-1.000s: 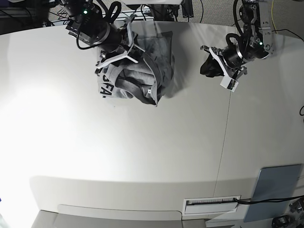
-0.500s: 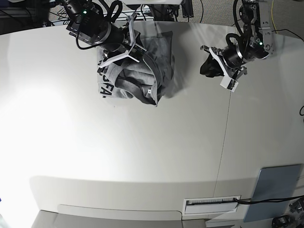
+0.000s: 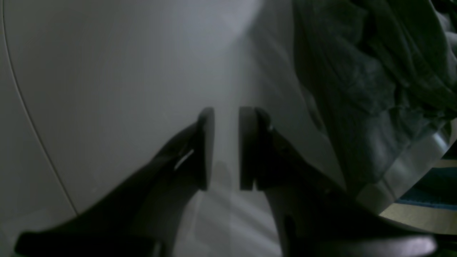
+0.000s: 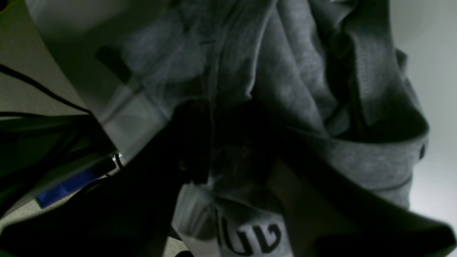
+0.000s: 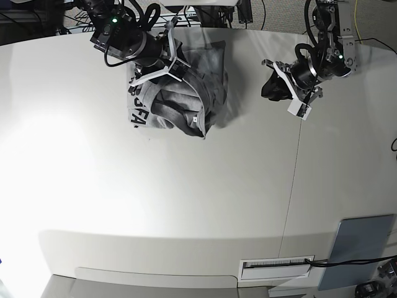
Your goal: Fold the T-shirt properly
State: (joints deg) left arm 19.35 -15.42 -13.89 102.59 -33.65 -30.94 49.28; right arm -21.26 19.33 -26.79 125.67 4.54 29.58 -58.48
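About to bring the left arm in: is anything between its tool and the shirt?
Nothing visible. The left tool hangs over bare table, its jaws slightly apart and empty, with only open tabletop between it and the crumpled shirt. The right tool is already at the shirt's far side.

A wide white table (image 5: 186, 186) fills the scene, brightly lit at one side, a thin seam (image 5: 291, 186) crossing it. A blue-grey panel (image 5: 363, 248) lies at its corner, black cables (image 5: 260, 12) beyond.

Base view overhead, looks down; wrist views close, low; all share T-shirt (image 5: 180, 93).
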